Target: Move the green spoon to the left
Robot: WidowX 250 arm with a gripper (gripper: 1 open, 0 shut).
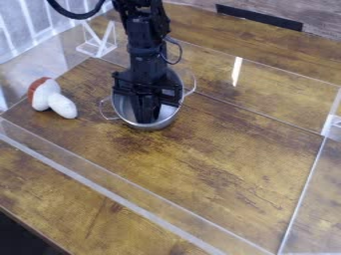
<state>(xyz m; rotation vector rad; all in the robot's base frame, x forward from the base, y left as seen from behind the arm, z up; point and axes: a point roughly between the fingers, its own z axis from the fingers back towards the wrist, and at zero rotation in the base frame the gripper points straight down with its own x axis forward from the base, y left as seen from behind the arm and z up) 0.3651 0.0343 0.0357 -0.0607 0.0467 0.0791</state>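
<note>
Though the task names a green spoon, no spoon shows anywhere in the single cam view. The gripper (144,103) points straight down into a small metal pot (170,117) w/ wire side handles, and its black body covers nearly all of the pot's inside. If the spoon is there, it lies in the pot under the fingers; can't confirm from this angle.

Tool state: jaws drawn fully narrow, fingertips down near the pot floor. Whether they've pinched the spoon or just met each other, can't tell; nothing green visible btwn them.

Surroundings: pot sits on the wooden table (226,169), inside a clear acrylic border. A mushroom toy (52,98), white stem w/ reddish cap, lies to the left of the pot, well apart. A clear triangular stand (96,39) stands at the back left.

Judgement on step in hand: this looks like the grasp, just closed, w/ the lift next. To do it well:
- lift straight up first; a sideways drag risks catching the pot rim and towing the pot along.
- watch for green as the fingers clear the rim. If none appears, the grip likely missed; re-open and re-seat rather than carry on.
- once clear, go left, setting down short of the mushroom toy and inside the acrylic edge.
- keep the wrist vertical so a thin handle doesn't pivot out.
</note>
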